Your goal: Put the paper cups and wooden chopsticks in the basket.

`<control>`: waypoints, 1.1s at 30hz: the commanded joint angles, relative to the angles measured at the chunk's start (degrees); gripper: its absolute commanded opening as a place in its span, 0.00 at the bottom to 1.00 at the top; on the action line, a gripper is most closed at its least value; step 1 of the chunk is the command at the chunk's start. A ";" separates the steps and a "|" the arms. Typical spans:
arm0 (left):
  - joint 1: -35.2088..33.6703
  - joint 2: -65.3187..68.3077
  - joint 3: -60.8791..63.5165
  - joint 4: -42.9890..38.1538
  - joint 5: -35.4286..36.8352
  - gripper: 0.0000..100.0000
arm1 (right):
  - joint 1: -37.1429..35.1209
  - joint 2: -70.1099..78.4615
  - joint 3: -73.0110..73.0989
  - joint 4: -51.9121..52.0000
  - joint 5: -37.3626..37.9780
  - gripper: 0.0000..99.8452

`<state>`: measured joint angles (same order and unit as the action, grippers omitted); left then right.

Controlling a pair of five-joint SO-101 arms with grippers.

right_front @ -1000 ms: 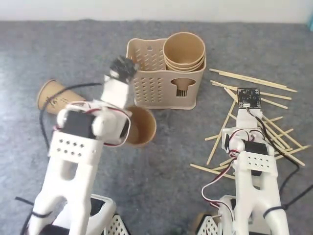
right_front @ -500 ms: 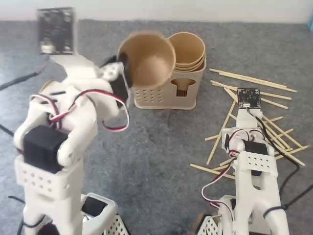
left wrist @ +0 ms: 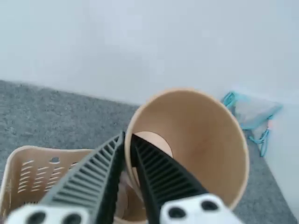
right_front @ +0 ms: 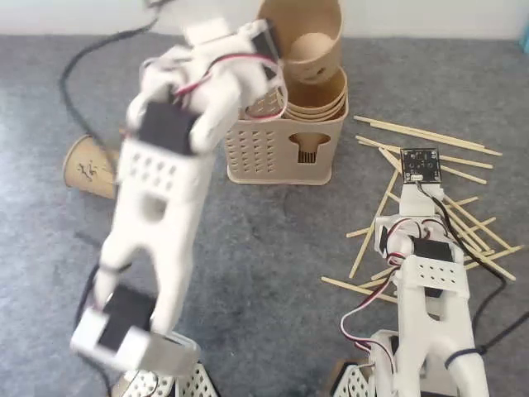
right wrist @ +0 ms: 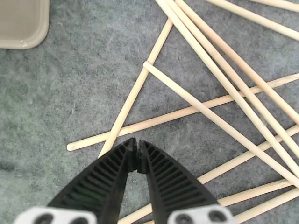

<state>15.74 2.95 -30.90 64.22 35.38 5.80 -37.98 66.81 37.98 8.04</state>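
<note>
A beige perforated plastic basket (right_front: 277, 145) stands on the grey felt-like surface (right_front: 281, 256). Its right-hand compartment holds a stack of nested brown paper cups (right_front: 318, 95). Directly above that stack, higher than the basket's rim, hangs a single brown paper cup (right_front: 310, 33). The left tool (left wrist: 127, 137) is pinched almost shut on the rim of this single cup (left wrist: 196, 140), with one finger inside the wall and one outside. The cup's mouth is turned toward the wrist camera, and the basket (left wrist: 28, 163) lies below it.

A tipped-over brown paper cup (right_front: 87, 165) lies on its side well to the left of the basket. Loose wooden chopsticks (right_front: 426, 135) lie scattered and crossed to the basket's right. The right tool (right wrist: 137, 144) hangs over those chopsticks (right wrist: 132, 93), its tips closed together on nothing. A corner of the basket (right wrist: 23, 23) lies nearby.
</note>
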 commanded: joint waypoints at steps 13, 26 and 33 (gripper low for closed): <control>-4.48 22.51 -41.10 24.88 0.00 0.01 | -0.04 -1.45 -0.26 -1.36 1.32 0.01; -2.73 23.12 -47.96 35.34 -4.13 0.01 | -0.04 -1.45 -0.26 -1.80 1.32 0.01; -1.41 23.12 -42.86 30.33 -5.89 0.01 | -0.04 -1.45 -0.26 -1.71 1.32 0.01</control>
<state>13.19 26.59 -74.42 98.15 30.37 5.71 -37.98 66.81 37.10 8.57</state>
